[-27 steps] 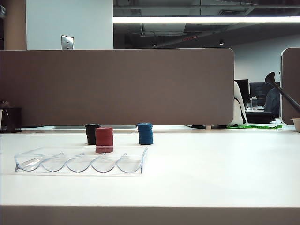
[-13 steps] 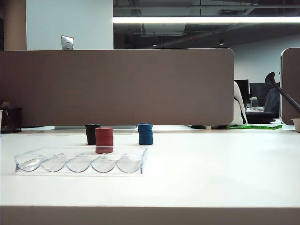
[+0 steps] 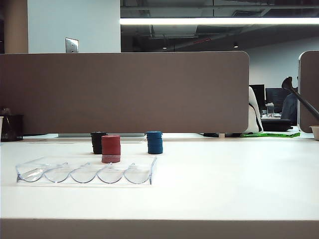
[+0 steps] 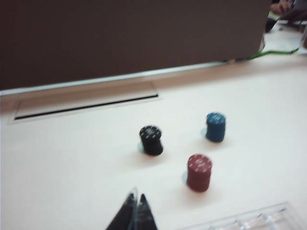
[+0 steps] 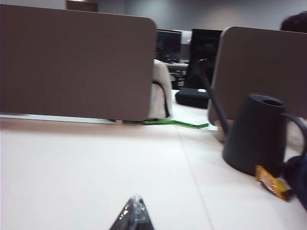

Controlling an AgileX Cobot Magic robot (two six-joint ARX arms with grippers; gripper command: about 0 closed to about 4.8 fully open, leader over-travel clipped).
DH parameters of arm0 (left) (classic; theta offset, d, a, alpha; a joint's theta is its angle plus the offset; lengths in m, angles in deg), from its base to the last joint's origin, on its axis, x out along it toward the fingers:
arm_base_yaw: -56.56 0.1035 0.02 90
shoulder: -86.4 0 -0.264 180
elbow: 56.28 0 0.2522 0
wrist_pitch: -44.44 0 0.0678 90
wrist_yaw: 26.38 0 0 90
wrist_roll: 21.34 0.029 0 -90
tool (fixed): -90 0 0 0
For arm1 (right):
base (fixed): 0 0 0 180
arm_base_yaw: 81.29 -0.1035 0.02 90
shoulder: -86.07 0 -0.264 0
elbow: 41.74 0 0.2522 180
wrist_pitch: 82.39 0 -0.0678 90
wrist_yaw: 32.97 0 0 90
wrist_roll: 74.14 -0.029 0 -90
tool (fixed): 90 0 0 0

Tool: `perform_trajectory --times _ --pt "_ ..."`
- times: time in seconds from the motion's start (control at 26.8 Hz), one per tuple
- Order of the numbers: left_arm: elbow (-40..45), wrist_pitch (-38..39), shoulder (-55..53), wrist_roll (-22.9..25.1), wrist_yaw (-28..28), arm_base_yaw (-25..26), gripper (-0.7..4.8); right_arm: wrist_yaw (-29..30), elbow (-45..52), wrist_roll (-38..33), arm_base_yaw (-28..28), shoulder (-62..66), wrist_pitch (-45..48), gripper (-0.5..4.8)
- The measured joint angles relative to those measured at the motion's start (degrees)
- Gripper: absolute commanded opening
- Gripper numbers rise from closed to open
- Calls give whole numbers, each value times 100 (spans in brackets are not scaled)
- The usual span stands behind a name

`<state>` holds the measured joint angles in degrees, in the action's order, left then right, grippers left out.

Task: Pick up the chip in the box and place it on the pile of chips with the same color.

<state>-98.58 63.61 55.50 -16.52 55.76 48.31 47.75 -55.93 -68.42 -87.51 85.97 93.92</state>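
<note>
Nothing on the bench moved; box looks empty.
Left gripper and right gripper: jaws shut, empty; chip likely tops black pile.

Only fingertips show of the robot: the left gripper is two dark, tapering fingers pressed into one sharp point with a pale glossy seam, and the right gripper a similar dark wedge with shiny highlights.

Box front-left on table; three stacks behind: black pile rearmost left, red stack nearest box, blue stack right.
</note>
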Motion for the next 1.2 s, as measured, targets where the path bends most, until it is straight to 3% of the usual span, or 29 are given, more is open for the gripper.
perform_trajectory --times 0.22,0.49,0.71,1.01,1.2 --pt "623 160 761 96 402 -70 -6 44 0 -13 376 0 -2 -5" --pt "1510 256 2291 74 404 -70 -6 315 0 -96 369 0 -2 -5" --pt "1923 400 2977 -7 612 -70 -6 610 0 -192 369 0 -2 -6" --pt "2608 -39 3062 -195 660 -70 -6 675 0 -380 367 0 -2 -5" --pt "2830 -179 3064 -203 730 -70 -6 1220 0 -398 343 0 -2 -6"
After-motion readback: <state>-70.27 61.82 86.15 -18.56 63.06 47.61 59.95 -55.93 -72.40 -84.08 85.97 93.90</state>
